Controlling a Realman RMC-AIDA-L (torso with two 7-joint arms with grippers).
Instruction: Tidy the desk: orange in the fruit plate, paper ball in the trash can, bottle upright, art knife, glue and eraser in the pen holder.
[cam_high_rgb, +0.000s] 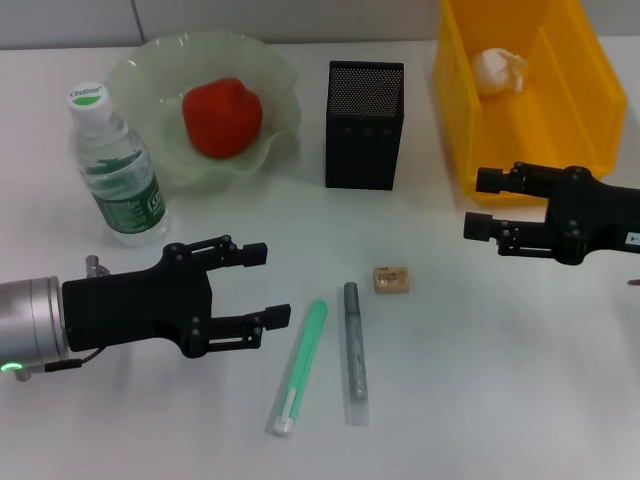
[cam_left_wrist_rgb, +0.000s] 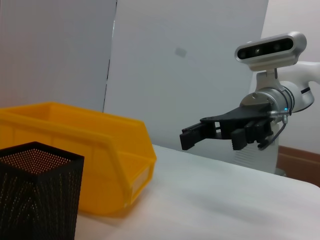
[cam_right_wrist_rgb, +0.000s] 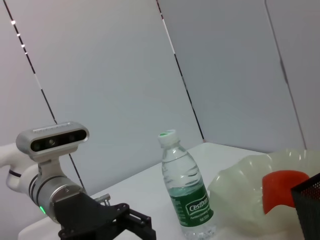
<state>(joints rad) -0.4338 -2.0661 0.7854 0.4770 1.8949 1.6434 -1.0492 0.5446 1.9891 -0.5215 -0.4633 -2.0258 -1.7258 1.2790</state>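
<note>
My left gripper (cam_high_rgb: 262, 286) hovered open and empty at eight o'clock on the desk; my right gripper (cam_high_rgb: 478, 204) gaped empty at three. The red-orange fruit (cam_high_rgb: 222, 117) sat in the pale-green ruffled glass bowl (cam_high_rgb: 150, 70) at eleven, the white crumpled paper wad (cam_high_rgb: 498, 71) in the yellow plastic bin (cam_high_rgb: 580, 90) at one. The clear green-labelled bottle (cam_high_rgb: 118, 170) stood upright. The tiny tan eraser block (cam_high_rgb: 392, 279) lay at centre, at six o'clock from the black mesh square cup (cam_high_rgb: 365, 125).

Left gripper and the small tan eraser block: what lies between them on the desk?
In the head view, a green-and-white stick and a grey pen-like tool lie between the left gripper and the tan eraser.
</note>
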